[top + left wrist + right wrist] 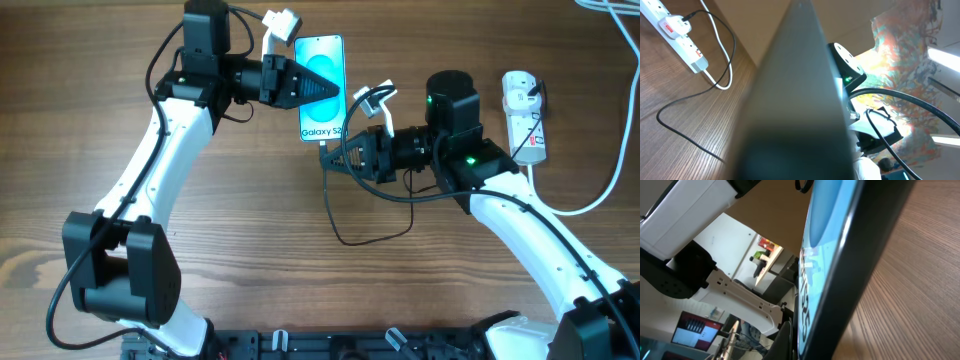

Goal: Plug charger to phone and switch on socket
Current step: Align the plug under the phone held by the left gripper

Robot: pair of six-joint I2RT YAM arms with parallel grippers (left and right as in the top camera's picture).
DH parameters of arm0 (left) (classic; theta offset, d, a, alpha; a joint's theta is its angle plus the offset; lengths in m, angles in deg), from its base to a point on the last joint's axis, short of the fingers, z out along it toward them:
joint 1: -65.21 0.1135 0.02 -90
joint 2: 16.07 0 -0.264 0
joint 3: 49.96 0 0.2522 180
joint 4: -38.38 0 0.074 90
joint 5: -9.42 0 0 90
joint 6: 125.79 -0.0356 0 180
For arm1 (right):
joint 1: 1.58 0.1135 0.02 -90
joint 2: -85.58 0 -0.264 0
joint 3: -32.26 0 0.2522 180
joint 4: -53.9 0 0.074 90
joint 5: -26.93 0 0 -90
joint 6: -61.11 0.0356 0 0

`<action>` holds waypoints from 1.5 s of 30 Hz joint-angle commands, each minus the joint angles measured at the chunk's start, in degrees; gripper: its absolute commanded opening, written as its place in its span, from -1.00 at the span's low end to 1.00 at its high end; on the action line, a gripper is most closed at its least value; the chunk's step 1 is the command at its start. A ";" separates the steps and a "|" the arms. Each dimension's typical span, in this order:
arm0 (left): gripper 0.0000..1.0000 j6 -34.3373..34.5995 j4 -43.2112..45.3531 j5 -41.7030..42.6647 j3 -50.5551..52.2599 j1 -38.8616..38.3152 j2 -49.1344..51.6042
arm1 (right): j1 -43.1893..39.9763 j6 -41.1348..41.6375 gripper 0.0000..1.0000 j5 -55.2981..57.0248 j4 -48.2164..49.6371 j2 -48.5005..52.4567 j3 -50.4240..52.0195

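Note:
The phone [322,55], teal screen up with its white "Galaxy" strip toward me, is tilted off the table, and my left gripper [335,88] is shut on it from the left. In the left wrist view the phone's dark edge [795,100] fills the middle. My right gripper [328,158] is shut on the charger's tip right at the phone's near end. From there the thin black charger cable [335,220] loops over the wood. The right wrist view shows the phone's screen and edge [825,245] very close. The white socket [522,110] lies at the far right with a plug in it.
In the left wrist view the socket [682,37] lies at top left, with the charger's black cable [733,42] curving away from its plug. A thick white cord [600,200] runs along the table's right side. Both arm bases stand at the near edge.

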 commanded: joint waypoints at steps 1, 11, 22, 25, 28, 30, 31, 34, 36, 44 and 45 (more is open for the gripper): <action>-0.92 -0.87 0.31 1.97 -0.59 0.09 -1.49 | -0.15 1.14 -0.91 0.39 0.24 0.42 -0.15; -0.92 -0.90 -0.31 1.97 -0.59 0.11 -1.49 | -0.96 2.14 -0.91 1.07 0.31 0.42 -0.15; -0.92 -0.90 -0.31 1.97 -0.59 0.11 -1.49 | -2.36 2.60 -0.91 1.25 0.68 0.42 -0.15; -0.92 -0.90 -0.31 1.97 -0.59 0.11 -1.49 | -2.62 2.60 -0.91 1.27 0.70 0.42 -0.15; -0.92 -0.90 -0.31 1.95 -0.59 0.11 -1.49 | -2.60 2.58 -0.91 1.29 0.70 0.42 -0.15; -0.92 -0.90 -0.31 1.95 -0.59 0.11 -1.49 | -2.60 2.58 -0.92 1.27 0.72 0.42 -0.15; -0.92 -0.90 -0.31 1.95 -0.59 0.09 -1.49 | -2.60 2.58 -0.91 1.29 0.72 0.42 -0.15; -0.92 -0.90 -0.31 1.95 -0.59 0.04 -1.49 | -2.60 2.97 -0.91 1.73 1.01 0.42 -0.15; -0.92 -0.90 -0.33 1.95 -0.59 -0.09 -1.49 | -2.60 3.32 -0.91 1.73 2.19 0.42 -0.15; -0.92 -0.90 -0.33 1.95 -0.59 -1.01 -1.49 | -2.60 7.17 -0.91 3.43 7.02 0.42 -0.15; -0.92 -0.92 -0.33 1.95 -0.59 -1.09 -1.49 | -2.60 7.28 -0.91 3.45 7.15 0.42 -0.15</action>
